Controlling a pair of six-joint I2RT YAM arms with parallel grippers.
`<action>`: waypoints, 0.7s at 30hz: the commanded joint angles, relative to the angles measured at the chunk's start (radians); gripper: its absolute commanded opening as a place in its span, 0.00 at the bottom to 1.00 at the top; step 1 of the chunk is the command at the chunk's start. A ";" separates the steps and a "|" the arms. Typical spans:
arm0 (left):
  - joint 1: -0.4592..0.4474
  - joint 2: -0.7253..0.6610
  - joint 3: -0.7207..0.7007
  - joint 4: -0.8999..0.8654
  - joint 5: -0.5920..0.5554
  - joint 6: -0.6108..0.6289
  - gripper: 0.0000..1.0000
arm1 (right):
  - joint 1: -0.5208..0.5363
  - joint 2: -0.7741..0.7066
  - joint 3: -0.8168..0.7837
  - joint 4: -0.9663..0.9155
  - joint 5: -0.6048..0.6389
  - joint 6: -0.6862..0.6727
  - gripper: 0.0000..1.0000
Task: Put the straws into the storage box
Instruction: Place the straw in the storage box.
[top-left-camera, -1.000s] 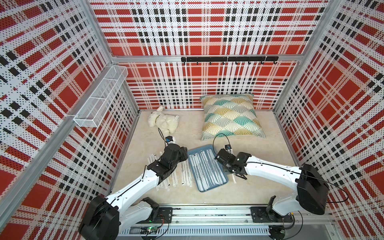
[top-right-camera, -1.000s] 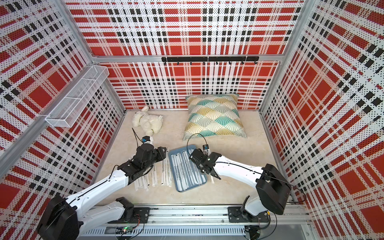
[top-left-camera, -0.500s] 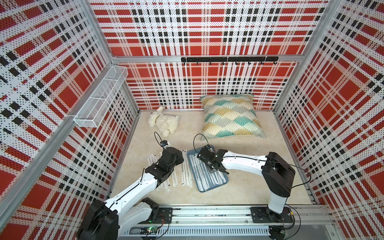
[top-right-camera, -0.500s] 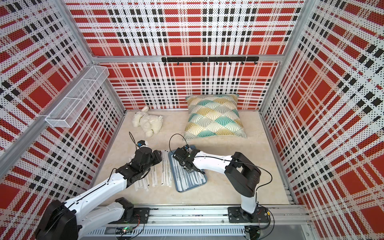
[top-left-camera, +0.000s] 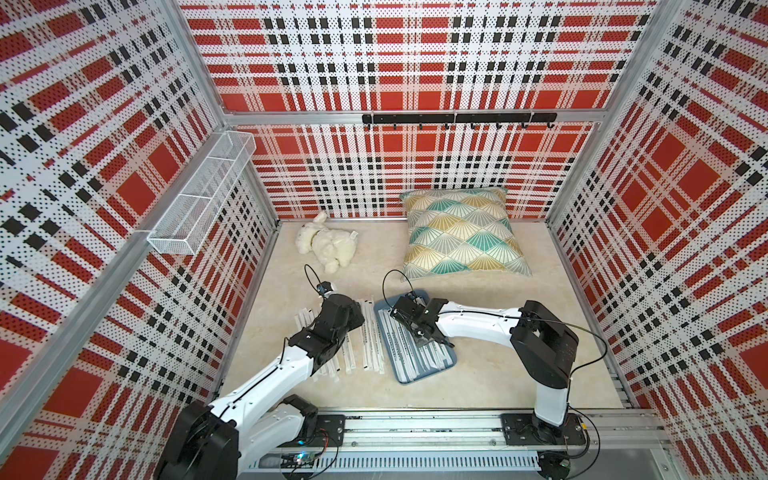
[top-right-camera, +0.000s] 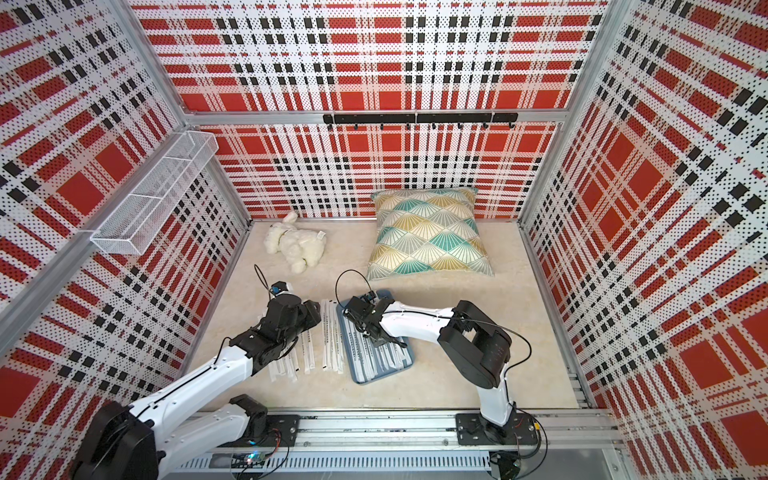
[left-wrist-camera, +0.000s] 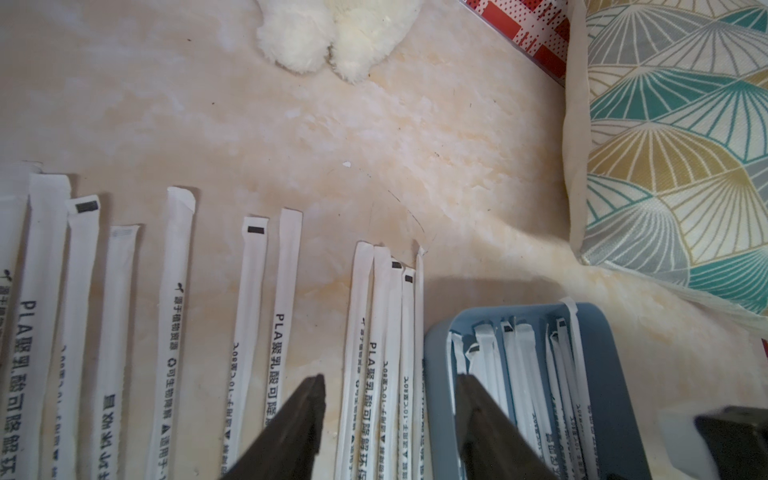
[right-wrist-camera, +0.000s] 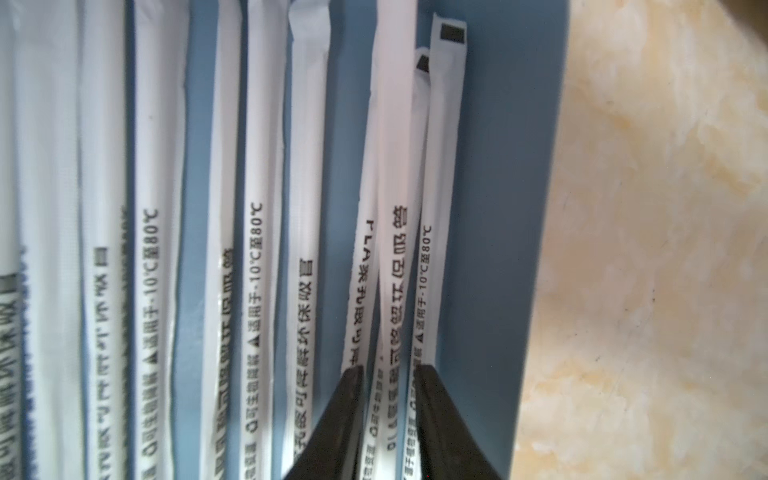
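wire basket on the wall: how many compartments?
3, in a row along the wire basket: one at the far end, one middle, one at the near end. None hidden.

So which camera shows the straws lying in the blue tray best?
The right wrist view: the straws in the storage box fill the picture, and their lettering is readable. The left wrist view catches only their ends, and both top views show them tiny.
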 joint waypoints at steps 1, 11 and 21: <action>0.023 -0.010 -0.007 -0.035 -0.008 0.011 0.51 | -0.003 -0.119 0.034 -0.052 -0.014 0.036 0.33; -0.008 0.108 0.014 0.010 0.018 0.030 0.38 | -0.057 -0.164 -0.062 0.125 -0.113 0.078 0.25; -0.007 0.092 -0.008 0.038 0.027 0.025 0.41 | -0.131 -0.041 -0.006 0.216 -0.140 0.026 0.25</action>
